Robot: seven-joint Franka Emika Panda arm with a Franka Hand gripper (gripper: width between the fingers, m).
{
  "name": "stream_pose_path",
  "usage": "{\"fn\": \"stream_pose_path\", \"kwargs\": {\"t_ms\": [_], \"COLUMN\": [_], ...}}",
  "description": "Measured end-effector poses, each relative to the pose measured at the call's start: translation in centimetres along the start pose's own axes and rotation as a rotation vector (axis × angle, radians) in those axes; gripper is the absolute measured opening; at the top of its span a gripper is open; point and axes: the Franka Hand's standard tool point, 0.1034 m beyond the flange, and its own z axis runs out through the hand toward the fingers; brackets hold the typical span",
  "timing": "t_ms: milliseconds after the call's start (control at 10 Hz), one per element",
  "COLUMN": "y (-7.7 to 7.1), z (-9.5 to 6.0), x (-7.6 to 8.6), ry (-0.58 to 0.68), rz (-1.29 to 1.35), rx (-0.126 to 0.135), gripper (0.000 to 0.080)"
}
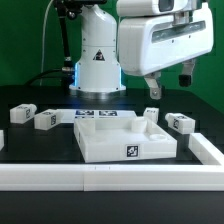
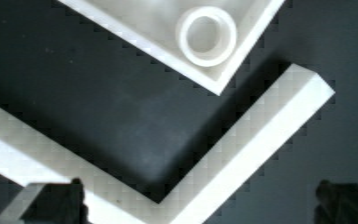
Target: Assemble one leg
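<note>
Several small white legs with black-and-white tags lie on the black table in the exterior view: two at the left (image 1: 21,113) (image 1: 45,121), one at the right (image 1: 180,122), and one behind the slab's far right corner (image 1: 150,113). The large flat white slab (image 1: 112,143) lies in the middle. My gripper (image 1: 168,82) hangs high above the right side, open and empty. In the wrist view its dark fingertips (image 2: 51,200) stand wide apart, the gripper (image 2: 201,205) holds nothing, and a slab corner with a round socket (image 2: 208,33) shows. No leg is in the wrist view.
A white rail (image 1: 110,176) borders the table at the front and on the exterior view's right; its corner shows in the wrist view (image 2: 247,130). The marker board (image 1: 97,115) lies behind the slab, in front of the robot base (image 1: 97,60).
</note>
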Motion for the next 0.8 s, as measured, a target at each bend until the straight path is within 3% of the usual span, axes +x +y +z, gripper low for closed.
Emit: {"fn": "stream_pose_path", "kwargs": {"t_ms": [500,600,700,800], "y": [0.0,0.0,-0.4,-0.7], "z": [0.0,0.1,0.5,1.0], "x": [0.0,-0.1,-0.8,-1.5], "ry": [0.0,0.003,0.014,0.019], "rz": [0.001,-0.026,-0.102,-0.16], "rx": [0.0,-0.009,-0.041,-0.055], "gripper": [0.065,0.065,0.065,0.065]}}
